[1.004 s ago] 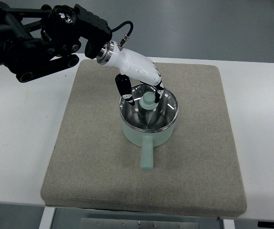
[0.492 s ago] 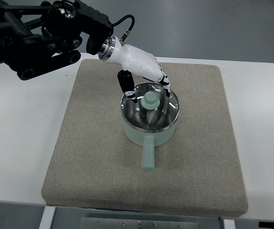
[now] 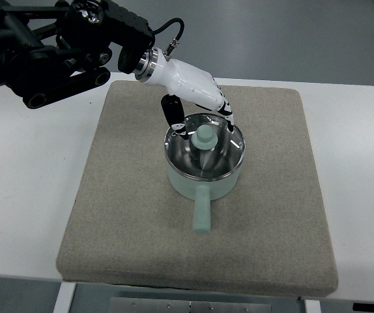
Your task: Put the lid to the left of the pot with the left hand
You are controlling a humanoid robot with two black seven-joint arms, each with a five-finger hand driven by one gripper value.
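Note:
A mint-green pot (image 3: 184, 187) with a straight handle (image 3: 201, 212) pointing toward me stands near the middle of the mat. Its shiny metal lid (image 3: 203, 158) with a mint-green knob (image 3: 204, 137) sits on the pot. My left hand (image 3: 202, 128), white with black fingers, reaches in from the upper left and hovers over the far side of the lid. Its thumb (image 3: 173, 124) is left of the knob and its fingers (image 3: 229, 122) are right of it, spread and apart from the knob. The right arm does not show.
The pot stands on a square beige felt mat (image 3: 122, 195) on a white table (image 3: 24, 195). The black left arm (image 3: 57, 52) crosses the upper left corner. Bare mat lies left of the pot.
The left hand has shifted slightly up and to the right over the lid, and its fingers stand wider apart from the knob. The lid and pot have not moved.

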